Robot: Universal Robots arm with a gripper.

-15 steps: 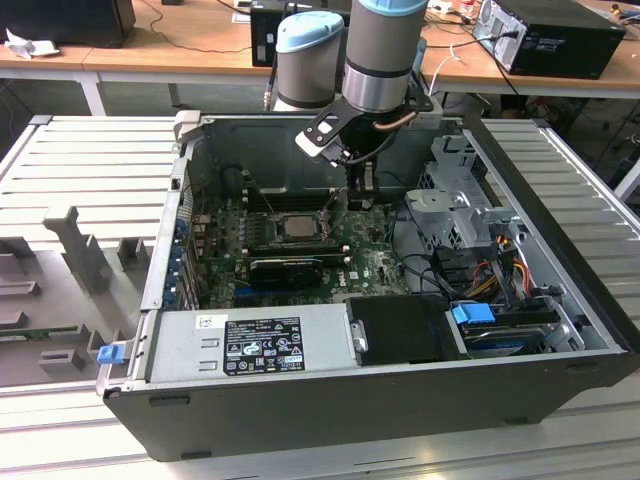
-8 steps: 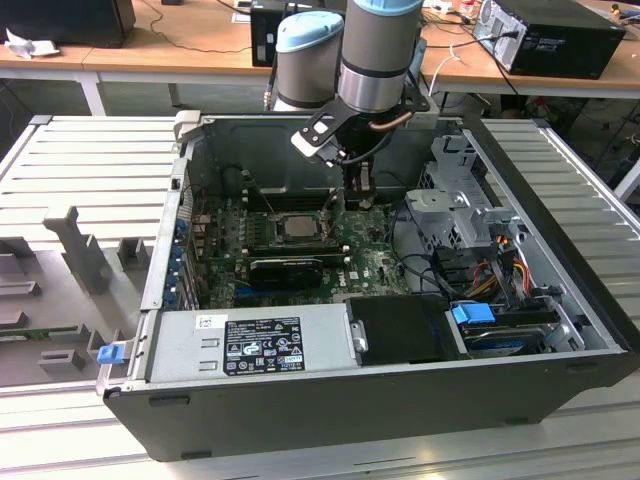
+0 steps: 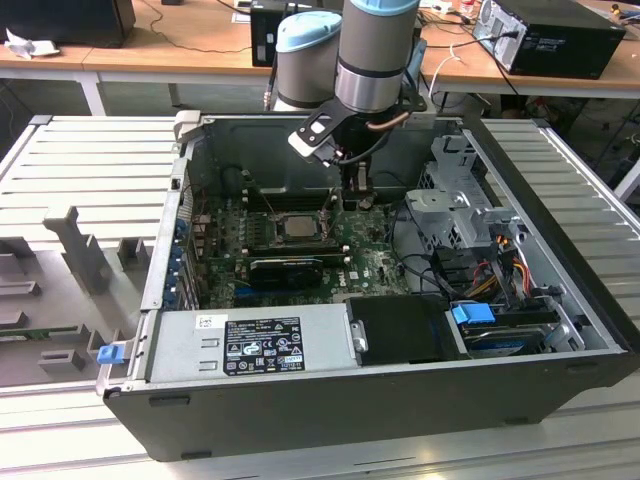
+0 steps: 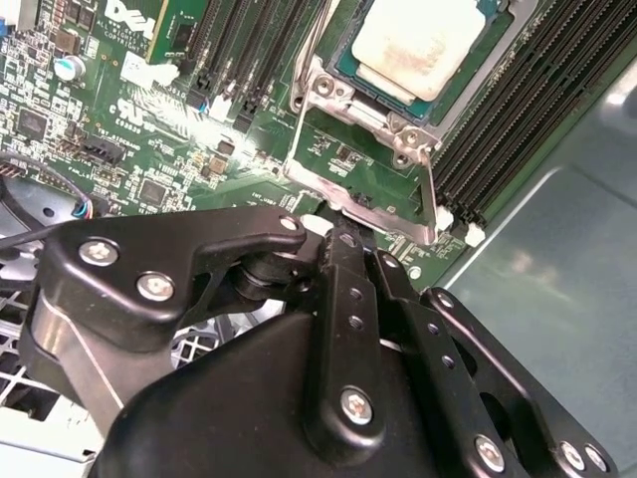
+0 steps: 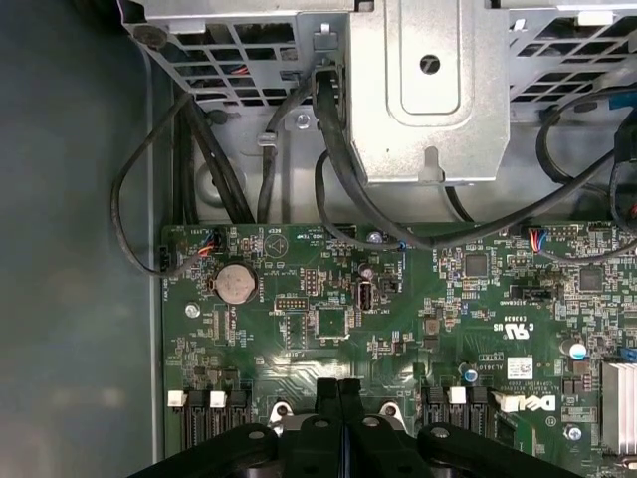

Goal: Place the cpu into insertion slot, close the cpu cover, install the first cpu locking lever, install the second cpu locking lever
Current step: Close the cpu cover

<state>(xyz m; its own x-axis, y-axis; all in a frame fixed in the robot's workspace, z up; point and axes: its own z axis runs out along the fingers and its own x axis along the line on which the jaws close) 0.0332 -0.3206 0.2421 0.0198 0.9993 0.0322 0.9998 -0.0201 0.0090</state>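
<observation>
Hanging low inside the open computer case [image 3: 300, 405], the gripper [image 5: 338, 390] has its 2 fingers pressed flat against each other, with nothing held between them. In the second wrist view its tip sits just beside the near edge of the silver socket hardware, close over the green motherboard [image 4: 149, 149]. From that edge a thin silver lever rod [image 4: 431, 199] runs lengthwise away from the tip along the socket's side, next to the black memory slots [image 4: 518, 110]. Just beside the tip the cpu cover [image 4: 370, 108] appears to stand open, clear of the cpu [image 4: 410, 42], which sits seated in the insertion slot [image 3: 279, 229]. In the exterior view the socket lies toward the exterior view's left of the gripper and a little nearer the viewer.
</observation>
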